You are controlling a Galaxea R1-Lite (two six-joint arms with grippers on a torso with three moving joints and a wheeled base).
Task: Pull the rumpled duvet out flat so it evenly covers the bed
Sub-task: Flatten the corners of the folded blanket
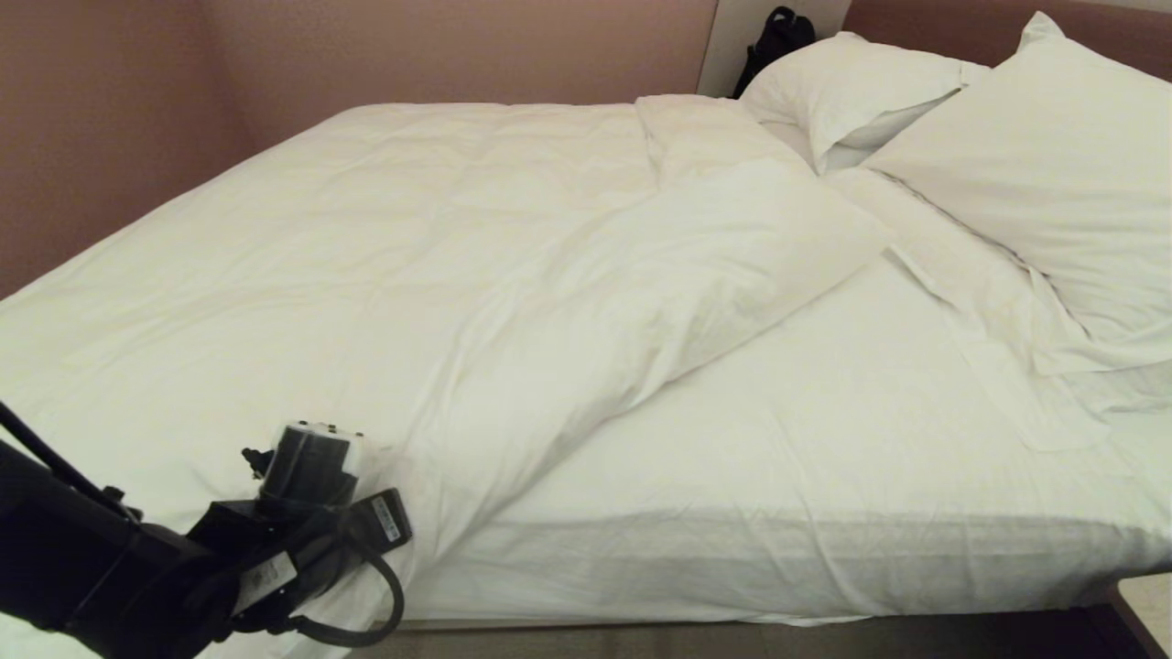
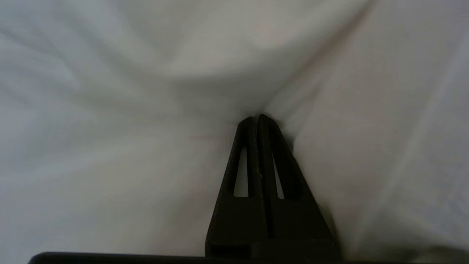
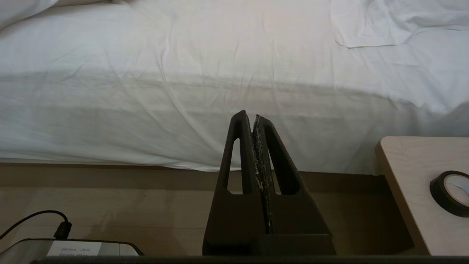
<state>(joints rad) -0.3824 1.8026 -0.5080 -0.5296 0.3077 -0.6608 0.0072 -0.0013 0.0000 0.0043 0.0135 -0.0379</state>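
Pinkish walls, bed [image 1: 824, 549], left fingers [image 2: 258, 119] pinching duvet [image 1: 412, 275]

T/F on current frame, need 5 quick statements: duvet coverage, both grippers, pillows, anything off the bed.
1. The duvet covers the whole bed. False: it is folded back on a slant, and the near part beside the pillows shows bare sheet.
2. The left gripper is shut, its tips pressed into white fabric. True.
3. The right gripper is clamped on the duvet. False: it is shut on nothing, hanging off the side of the bed above the floor.
4. Two pillows lie at the head end. True.
5. A roll of tape lies on the mattress. False: it sits on a light wooden surface beside the bed.
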